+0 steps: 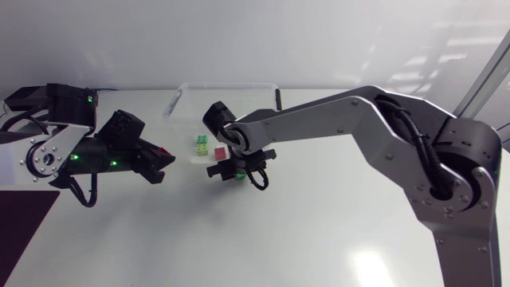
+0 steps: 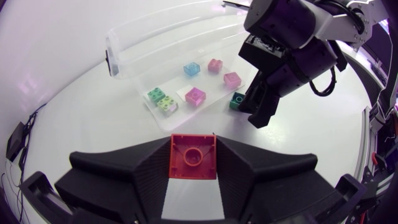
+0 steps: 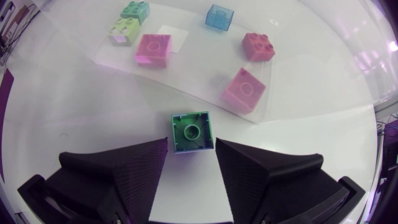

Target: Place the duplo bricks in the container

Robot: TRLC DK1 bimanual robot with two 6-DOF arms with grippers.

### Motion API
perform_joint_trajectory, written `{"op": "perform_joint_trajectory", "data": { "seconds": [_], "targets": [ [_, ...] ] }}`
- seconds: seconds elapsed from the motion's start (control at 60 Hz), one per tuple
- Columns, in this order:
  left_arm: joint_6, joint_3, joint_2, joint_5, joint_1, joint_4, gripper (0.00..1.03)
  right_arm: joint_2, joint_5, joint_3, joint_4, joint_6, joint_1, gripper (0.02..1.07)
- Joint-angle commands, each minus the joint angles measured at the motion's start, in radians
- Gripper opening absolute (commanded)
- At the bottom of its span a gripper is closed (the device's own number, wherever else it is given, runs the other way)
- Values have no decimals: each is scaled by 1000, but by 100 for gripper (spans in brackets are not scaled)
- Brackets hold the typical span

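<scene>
A dark green brick (image 3: 192, 132) stands on the table just outside the edge of the clear container (image 2: 115, 53). My right gripper (image 3: 192, 142) is low over it, open, one finger close on each side with thin gaps showing. In the head view that gripper (image 1: 237, 170) is near the table's middle. My left gripper (image 2: 193, 144) is shut on a red brick (image 2: 193, 155) and is off to the left (image 1: 163, 158), short of the container. On the container's clear floor lie a blue brick (image 2: 191, 68), pink bricks (image 2: 232, 79), a magenta one (image 2: 194, 96) and green ones (image 2: 155, 94).
The container (image 1: 231, 86) sits at the table's far middle, its near edge beside the right gripper. Open white table surface lies in front of both grippers and to the right front.
</scene>
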Motion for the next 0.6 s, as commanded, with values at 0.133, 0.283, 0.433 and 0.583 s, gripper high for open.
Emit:
{"op": "perform_joint_trajectory", "data": {
  "seconds": [0.133, 0.283, 0.433, 0.583],
  "targets": [
    [11, -25, -29, 13, 13, -6, 37, 43, -5, 48, -44, 40, 9, 57],
    [11, -28, -34, 16, 16, -6, 37, 52, -5, 63, -59, 42, 7, 55],
    [10, -28, -43, 18, 16, -12, 37, 57, -8, 72, -73, 46, 7, 55],
    [10, -30, -46, 19, 19, -14, 37, 69, -6, 86, -76, 48, 7, 48]
  ]
}}
